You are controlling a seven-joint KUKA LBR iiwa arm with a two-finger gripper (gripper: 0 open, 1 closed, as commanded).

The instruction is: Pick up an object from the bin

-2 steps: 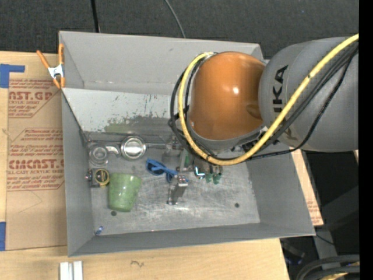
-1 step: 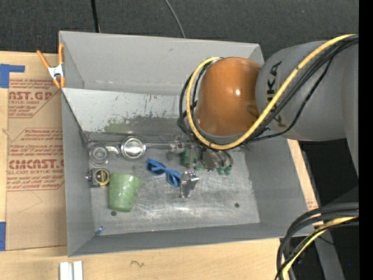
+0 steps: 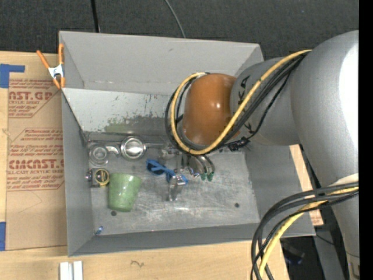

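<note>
My gripper (image 3: 173, 188) reaches down below the orange wrist cover to the bin floor, a little right of the middle. A small blue object (image 3: 156, 167) with thin arms lies just left of it, touching or nearly touching it. A bit of blue also shows right at the gripper; whether that is held I cannot tell. The small green bits there are the tips of the gripper's fingers. A pale green plastic cup (image 3: 122, 191) lies on its side further left.
Along the back left of the floor sit a shiny metal cup (image 3: 133, 148) and a smaller silvery round thing (image 3: 99, 153). A small black and yellow round object (image 3: 99, 177) lies by the left wall. The arm covers the bin's right back part.
</note>
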